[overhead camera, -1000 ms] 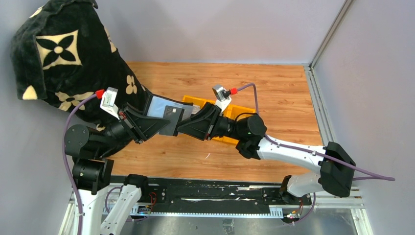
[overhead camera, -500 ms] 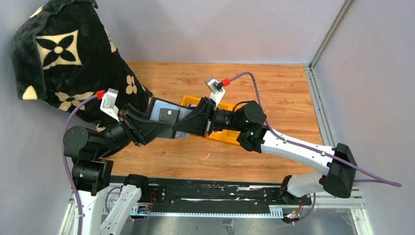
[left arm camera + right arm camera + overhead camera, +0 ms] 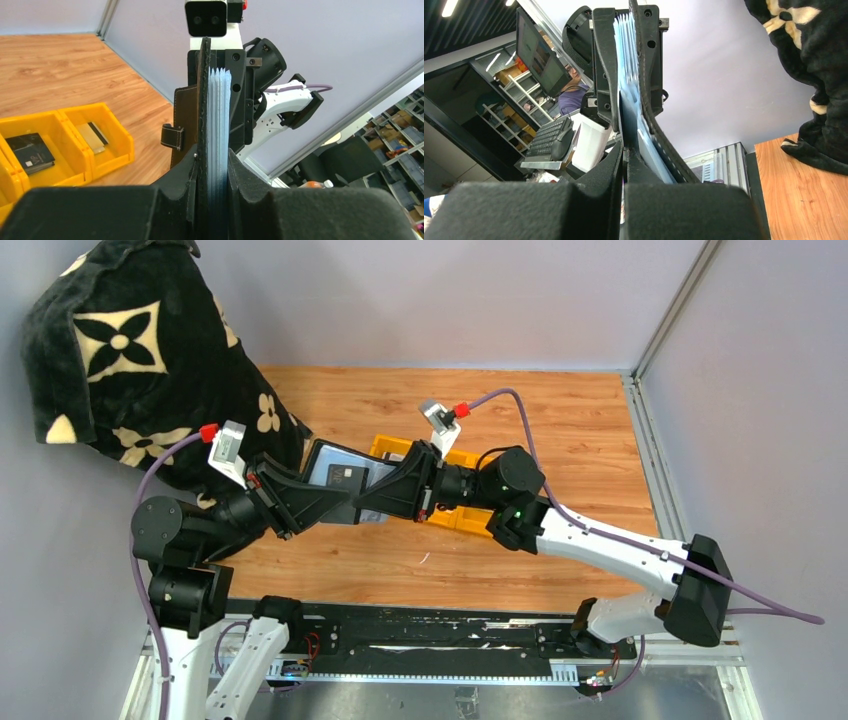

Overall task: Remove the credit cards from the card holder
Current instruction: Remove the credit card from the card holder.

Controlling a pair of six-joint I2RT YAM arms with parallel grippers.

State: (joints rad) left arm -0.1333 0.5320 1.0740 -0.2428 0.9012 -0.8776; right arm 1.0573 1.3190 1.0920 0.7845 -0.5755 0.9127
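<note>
The black card holder is held in the air between both arms, open, with pale blue sleeves fanned out. My left gripper holds its lower edge. In the left wrist view the holder stands edge-on in my left gripper, strap tab on its left side. A dark credit card lies in the sleeves. My right gripper is shut on a thin card edge at the holder; in the right wrist view its jaws pinch that edge beside the sleeves.
A yellow three-compartment bin sits on the wooden table under the right arm. In the left wrist view it holds a tan card with a dark stripe and a small black block. A black plush bag fills the far left.
My right gripper has stayed at the card holder, and its wrist has turned a little. The left gripper has kept hold of the holder, which shifted slightly left.
</note>
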